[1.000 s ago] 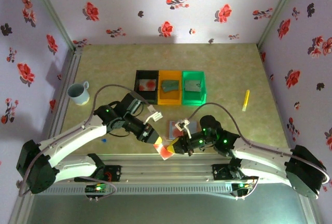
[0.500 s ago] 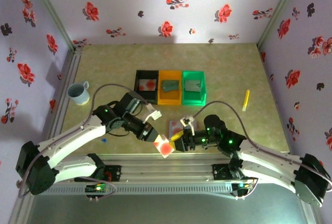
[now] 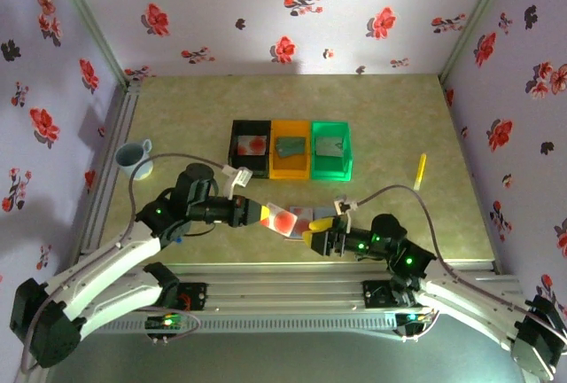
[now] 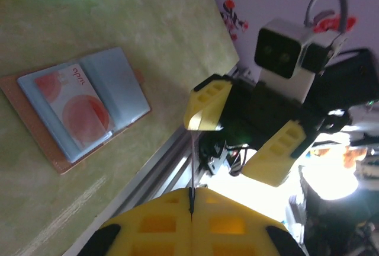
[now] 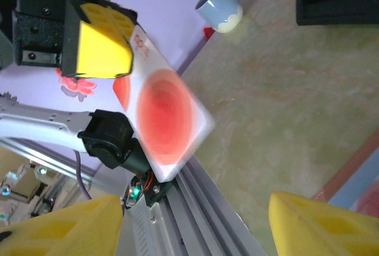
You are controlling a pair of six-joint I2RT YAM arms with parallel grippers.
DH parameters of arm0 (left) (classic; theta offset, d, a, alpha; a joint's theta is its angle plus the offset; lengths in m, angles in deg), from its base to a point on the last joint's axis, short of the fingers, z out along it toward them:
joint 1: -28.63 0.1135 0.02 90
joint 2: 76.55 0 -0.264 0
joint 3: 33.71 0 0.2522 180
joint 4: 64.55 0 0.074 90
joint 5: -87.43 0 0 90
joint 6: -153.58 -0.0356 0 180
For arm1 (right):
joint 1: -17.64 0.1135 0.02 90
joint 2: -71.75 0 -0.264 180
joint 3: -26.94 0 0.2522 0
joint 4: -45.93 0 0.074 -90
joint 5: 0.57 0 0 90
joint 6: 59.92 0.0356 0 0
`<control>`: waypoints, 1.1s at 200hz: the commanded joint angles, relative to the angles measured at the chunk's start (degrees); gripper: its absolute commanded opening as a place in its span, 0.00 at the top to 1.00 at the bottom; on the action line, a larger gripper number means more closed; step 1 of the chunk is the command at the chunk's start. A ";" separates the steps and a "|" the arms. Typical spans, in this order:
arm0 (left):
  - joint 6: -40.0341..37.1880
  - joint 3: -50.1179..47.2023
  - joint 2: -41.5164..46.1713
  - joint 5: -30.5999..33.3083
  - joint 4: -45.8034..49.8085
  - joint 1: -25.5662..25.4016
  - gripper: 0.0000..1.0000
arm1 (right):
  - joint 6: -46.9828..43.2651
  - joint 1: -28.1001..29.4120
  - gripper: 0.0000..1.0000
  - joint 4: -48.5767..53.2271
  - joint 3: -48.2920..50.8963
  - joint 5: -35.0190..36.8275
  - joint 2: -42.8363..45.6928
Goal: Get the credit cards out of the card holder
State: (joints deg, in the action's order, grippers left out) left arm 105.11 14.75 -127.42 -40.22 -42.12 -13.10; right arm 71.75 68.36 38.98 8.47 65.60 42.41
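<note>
Over the near part of the worktop (image 3: 390,126), the left claw (image 3: 264,214) pinches a credit card (image 3: 283,221) whose long axis points toward the spread right claw (image 3: 319,230) nearby.

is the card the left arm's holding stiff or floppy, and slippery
Probably stiff: pinched by one edge in the left end effector, the credit card juts out flat without drooping. Likely very light: edge-on from the left wrist it is a thin line. Its smooth face may slip in such a small pinch.
</note>
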 commanded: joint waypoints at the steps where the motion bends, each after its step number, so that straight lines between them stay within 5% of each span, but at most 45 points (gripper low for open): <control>1: 7.76 -3.07 1.60 2.33 -11.70 -1.17 1.00 | 4.73 0.28 0.34 -10.26 1.28 3.46 0.43; 94: 12.06 -7.07 2.40 9.91 -21.94 -9.67 1.00 | 6.01 2.06 0.44 -17.62 1.27 5.97 -6.16; 220: 13.39 -9.23 1.97 11.97 -27.03 -11.35 1.00 | 5.49 3.92 0.96 -19.78 1.60 4.18 -5.20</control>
State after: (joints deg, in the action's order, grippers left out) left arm 117.73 6.05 -125.69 -29.23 -65.99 -23.99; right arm 78.44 71.55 21.17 9.72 70.43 36.81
